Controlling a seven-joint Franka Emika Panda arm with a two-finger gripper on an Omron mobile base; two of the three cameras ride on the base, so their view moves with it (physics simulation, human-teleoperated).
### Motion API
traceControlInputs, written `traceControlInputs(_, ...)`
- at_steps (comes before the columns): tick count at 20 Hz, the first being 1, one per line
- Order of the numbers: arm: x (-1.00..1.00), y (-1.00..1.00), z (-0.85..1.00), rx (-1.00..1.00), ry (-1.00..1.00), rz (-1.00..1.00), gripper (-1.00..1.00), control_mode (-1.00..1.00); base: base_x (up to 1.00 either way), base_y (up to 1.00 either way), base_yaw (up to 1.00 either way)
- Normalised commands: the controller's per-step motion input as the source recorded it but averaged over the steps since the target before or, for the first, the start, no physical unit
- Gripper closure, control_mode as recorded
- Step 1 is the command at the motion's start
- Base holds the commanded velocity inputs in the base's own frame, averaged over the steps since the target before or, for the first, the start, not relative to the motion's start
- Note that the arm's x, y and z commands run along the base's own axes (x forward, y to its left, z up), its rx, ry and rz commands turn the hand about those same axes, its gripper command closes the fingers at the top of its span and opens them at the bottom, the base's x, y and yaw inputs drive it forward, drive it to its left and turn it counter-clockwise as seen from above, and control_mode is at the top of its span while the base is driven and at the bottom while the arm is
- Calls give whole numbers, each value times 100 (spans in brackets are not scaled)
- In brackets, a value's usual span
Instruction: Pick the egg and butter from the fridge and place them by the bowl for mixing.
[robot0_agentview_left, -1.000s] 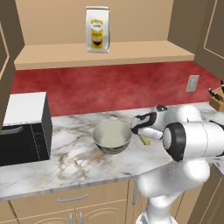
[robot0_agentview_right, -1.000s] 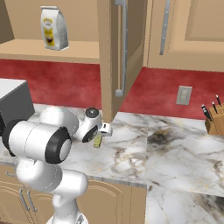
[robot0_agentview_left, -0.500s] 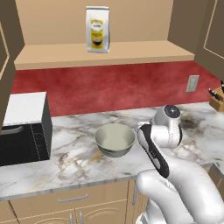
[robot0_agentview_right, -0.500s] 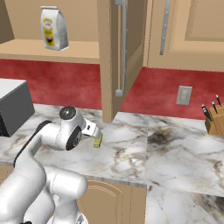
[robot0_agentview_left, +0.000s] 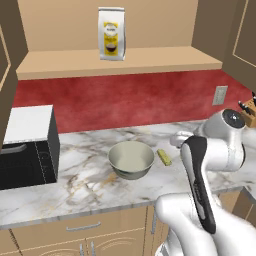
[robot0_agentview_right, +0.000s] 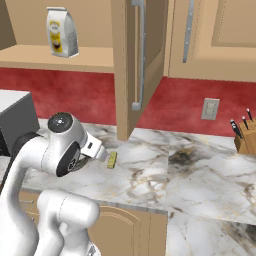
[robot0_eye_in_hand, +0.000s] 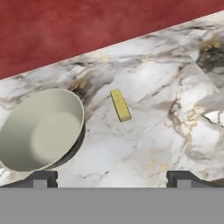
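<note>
The pale cream bowl (robot0_agentview_left: 131, 159) (robot0_eye_in_hand: 39, 131) stands on the marble counter. The butter (robot0_agentview_left: 164, 157) (robot0_agentview_right: 112, 159) (robot0_eye_in_hand: 120, 105), a small yellow stick, lies flat on the counter just right of the bowl, not touching it. In the hand view my gripper (robot0_eye_in_hand: 113, 177) hovers above and short of the butter. It is open, its tips spread wide with nothing between them. My white arm folds up in front of the counter's right part. The egg and the fridge are out of view.
A black and white microwave (robot0_agentview_left: 27, 145) stands on the counter's left end. A yellow-labelled bag (robot0_agentview_left: 111, 33) sits on the shelf above. A knife block (robot0_agentview_right: 245, 137) and a wall outlet (robot0_agentview_right: 210, 108) are to the right. A tall tan panel (robot0_agentview_right: 127, 70) with a grey handle hangs above the counter.
My arm has drawn back and risen from beside the bowl. The butter stays lying on the counter next to the bowl.
</note>
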Motion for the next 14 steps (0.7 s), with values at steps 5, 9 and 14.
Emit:
traceControlInputs(5,-100,0,100,13,2,0,-100,-100,0,0,0)
traceControlInputs(9,-61,0,44,2,0,0,-100,-100,0,0,0)
traceControlInputs(14,-28,4,-6,0,1,0,-100,100,-40,6,5)
